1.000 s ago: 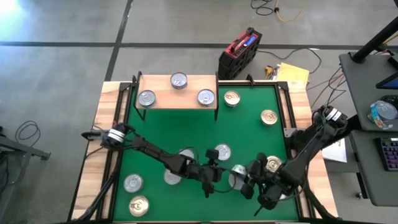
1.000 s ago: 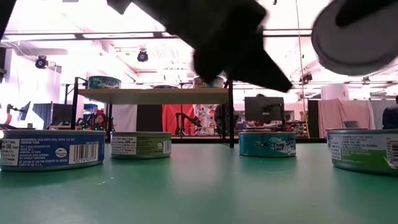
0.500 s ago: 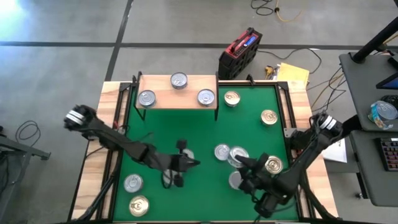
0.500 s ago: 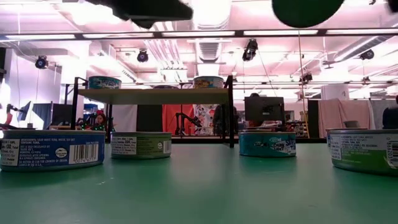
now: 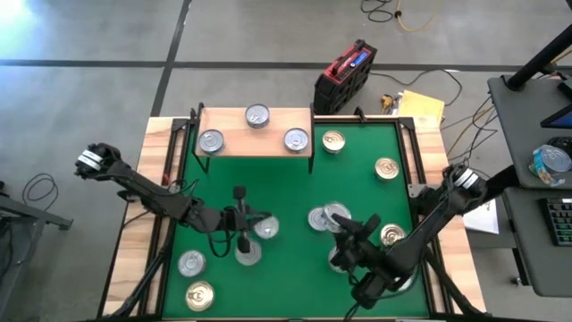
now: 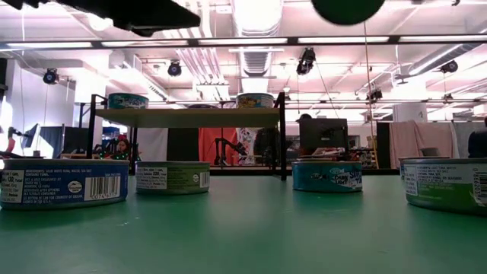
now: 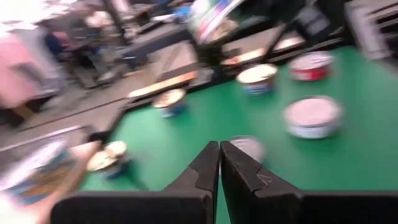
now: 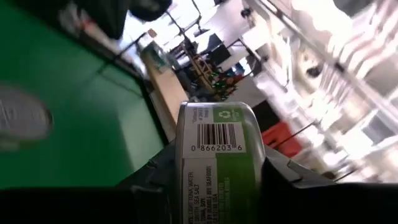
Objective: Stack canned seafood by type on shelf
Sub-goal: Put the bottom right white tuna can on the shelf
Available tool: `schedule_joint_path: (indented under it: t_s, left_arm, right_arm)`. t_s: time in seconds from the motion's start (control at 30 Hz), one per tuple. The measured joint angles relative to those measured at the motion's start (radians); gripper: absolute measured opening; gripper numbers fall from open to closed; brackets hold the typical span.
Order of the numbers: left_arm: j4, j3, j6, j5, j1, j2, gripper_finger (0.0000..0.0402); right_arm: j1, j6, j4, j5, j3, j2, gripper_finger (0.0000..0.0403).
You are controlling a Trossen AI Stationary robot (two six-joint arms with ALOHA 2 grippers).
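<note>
Your right fingers [image 8: 214, 180] are clamping a tilted tin [image 8: 217, 155], lid facing mostly up; your left fingers [image 7: 219, 163] are pressing together, empty.

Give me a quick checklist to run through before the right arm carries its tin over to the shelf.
1. Right pincer shut on the green-labelled tin: ok.
2. Tin lifted clear of the green mat: ok, it hangs high in the low view.
3. Left pincer shut, holding nothing: ok.
4. Left arm clear of the route to the shelf: cannot tell; it reaches over mid-mat.
5. Bare room on the shelf: ok, three tins stand there with gaps between them.
6. Which shelf tin matches the held one: cannot tell.
</note>
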Motion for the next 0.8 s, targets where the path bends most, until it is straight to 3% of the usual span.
schedule_joint_path:
  t_s: [0.13, 0.2, 0.3, 0.43, 0.5, 0.57, 0.7, 0.8]
  left_arm:
    - [0.003, -0.009, 0.040, -0.107, -0.001, -0.024, 0.0000]
    - [-0.001, -0.007, 0.080, -0.125, -0.001, -0.032, 0.0000]
    - [-0.002, 0.004, 0.152, -0.127, -0.001, -0.037, 0.0000]
    - [-0.005, 0.018, 0.249, -0.163, -0.001, -0.038, 0.0000]
    - [-0.006, 0.024, 0.292, -0.252, -0.003, -0.038, 0.0000]
    - [-0.007, 0.029, 0.331, -0.390, -0.004, -0.040, 0.0000]
    - [-0.008, 0.041, 0.433, -0.650, -0.023, -0.042, 0.0000]
    - [-0.009, 0.052, 0.510, -0.661, -0.068, -0.042, 0.0000]
  right_arm:
    - [-0.010, 0.285, -0.063, -0.034, -0.002, -0.150, 0.0126]
    - [-0.047, 0.428, -0.081, -0.125, -0.006, -0.243, 0.0126]
    - [-0.137, 0.580, -0.039, -0.347, -0.034, -0.360, 0.0126]
    - [-0.306, 0.444, 0.252, -0.760, -0.101, -0.451, 0.0126]
    - [-0.397, 0.396, 0.452, -1.023, -0.143, -0.465, 0.0126]
    - [-0.478, 0.449, 0.615, -1.244, -0.183, -0.466, 0.0126]
    - [-0.595, 0.579, 0.834, -1.434, -0.233, -0.448, 0.0126]
    - [-0.640, 0.547, 0.906, -1.471, -0.270, -0.413, 0.0126]
